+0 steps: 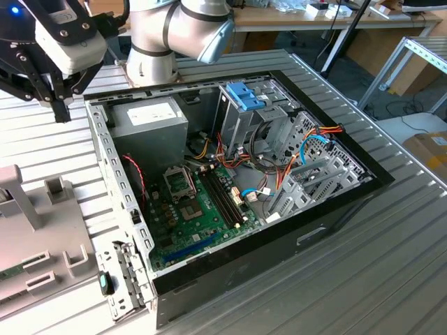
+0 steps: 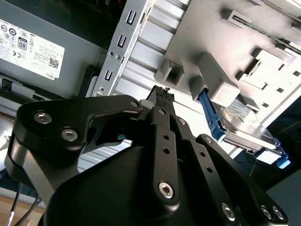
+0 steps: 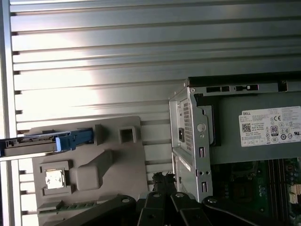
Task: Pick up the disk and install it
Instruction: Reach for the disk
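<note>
Disk [image 3: 42,141] [image 2: 247,125]: grey-black drive in blue carrier, seated edge-on in a slot of a grey moulded holder [image 3: 94,169] [image 2: 221,52], one end sticking out past the holder's edge, blue tab at the slot end in the first wrist view. It sits well apart from the pincer [image 3: 163,178] [image 2: 161,94] [image 1: 61,110], untouched, off to the holder side of it. Pincer: fingertips pressed together, nothing between them, pointing down and hovering above the ribbed metal bench [image 3: 141,56]. Under the tip in both wrist views: the strip where the holder's edge meets the corner of the open computer case [image 3: 188,136] [image 2: 124,42]. On the pincer's other side, away from the disk, lies that case [image 1: 112,160], lid off. Closest part of it to the pincer is the grey power supply [image 1: 150,118] [image 3: 263,136] with its white label. Farther off in the case, in the exterior view: green motherboard [image 1: 188,209], then the blue-topped metal drive cage [image 1: 244,98] with loose coloured wiring around it. Robot arm [image 1: 174,35] stands on the bench beyond the case.
</note>
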### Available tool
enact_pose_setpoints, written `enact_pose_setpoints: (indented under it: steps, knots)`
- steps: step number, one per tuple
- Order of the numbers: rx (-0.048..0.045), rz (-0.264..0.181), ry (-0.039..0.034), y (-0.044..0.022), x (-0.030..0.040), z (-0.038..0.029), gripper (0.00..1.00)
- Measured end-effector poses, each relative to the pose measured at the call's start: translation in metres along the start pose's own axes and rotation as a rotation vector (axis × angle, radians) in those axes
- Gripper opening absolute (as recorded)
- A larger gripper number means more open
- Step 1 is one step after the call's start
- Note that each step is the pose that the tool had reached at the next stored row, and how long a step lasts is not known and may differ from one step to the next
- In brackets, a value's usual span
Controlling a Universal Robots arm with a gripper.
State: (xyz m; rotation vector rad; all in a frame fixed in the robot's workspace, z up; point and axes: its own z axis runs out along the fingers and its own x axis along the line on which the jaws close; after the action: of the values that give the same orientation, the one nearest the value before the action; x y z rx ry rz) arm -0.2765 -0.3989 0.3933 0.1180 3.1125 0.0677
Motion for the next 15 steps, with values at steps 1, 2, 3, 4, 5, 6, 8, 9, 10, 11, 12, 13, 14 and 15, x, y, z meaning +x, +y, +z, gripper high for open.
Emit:
enact_pose_setpoints:
  steps: [1,2,3,4,5,6,8,9,10,11,12,13,14,15]
  knots:
    - [0.0001,0.000,0.0000,-0.0001,0.0018,-0.0001,0.11]
    - [0.0000,0.000,0.0000,-0.0003,0.0038,-0.0001,0.11]
    - [0.0000,0.000,0.0000,-0.0004,0.0057,-0.0002,0.11]
    - [0.0000,0.000,-0.0001,-0.0006,0.0083,-0.0002,0.11]
    - [0.0001,0.000,0.0000,-0.0008,0.0113,-0.0003,0.11]
    - [0.0000,0.000,0.0000,-0.0010,0.0133,-0.0003,0.11]
    - [0.0000,0.000,0.0000,-0.0011,0.0148,-0.0004,0.11]
    - [0.0000,0.000,0.0000,-0.0011,0.0148,-0.0004,0.11]
    - [0.0000,0.000,0.0000,-0.0011,0.0150,-0.0004,0.11]
    - [0.0000,0.000,0.0000,-0.0011,0.0151,-0.0004,0.11]
    - [0.0000,0.000,0.0000,-0.0011,0.0151,-0.0004,0.11]
    - [0.0000,0.000,0.0000,-0.0011,0.0151,-0.0004,0.11]
    - [0.0000,0.000,0.0000,-0.0011,0.0151,-0.0004,0.11]
    - [0.0000,0.000,0.0000,-0.0011,0.0151,-0.0004,0.11]
